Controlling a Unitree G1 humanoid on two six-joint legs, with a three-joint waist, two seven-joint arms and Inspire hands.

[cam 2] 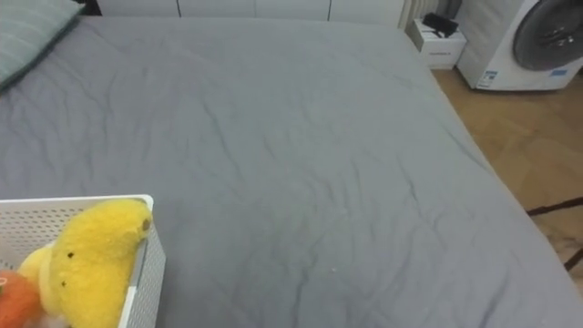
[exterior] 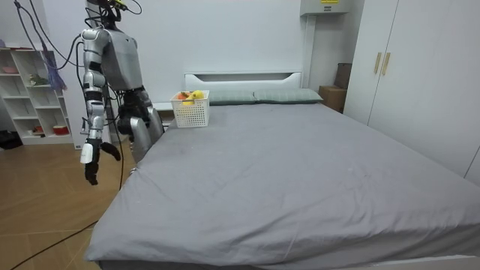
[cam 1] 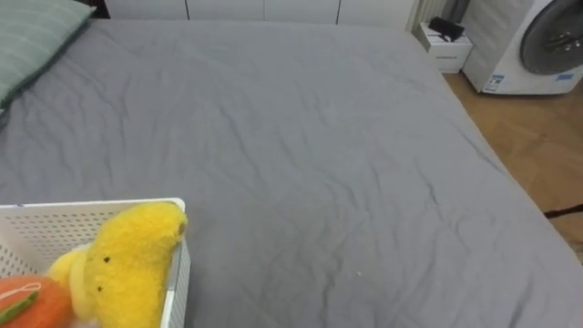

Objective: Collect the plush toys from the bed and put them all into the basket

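**Left eye view:** You look down across a grey bed (cam 1: 319, 155) with a lightly creased sheet. A white perforated basket (cam 1: 91, 208) stands on the bed at the lower left. A yellow plush toy (cam 1: 127, 264) lies in the basket, its top against the rim. An orange toy (cam 1: 27, 305) sits just beside it on the left. A striped pillow (cam 1: 32, 36) lies at the upper left. A washing machine (cam 1: 547, 41) stands on the wooden floor (cam 1: 537, 146) past the bed's far right corner.

**Right eye view:** The layout is the same — basket and both toys at the lower left.

**Room view:** The robot stands upright at the bed's side on the room view's left, near the basket. Its right arm hangs straight down. The right hand (exterior: 91, 161) holds nothing — its fingers are loosely apart and point at the floor.
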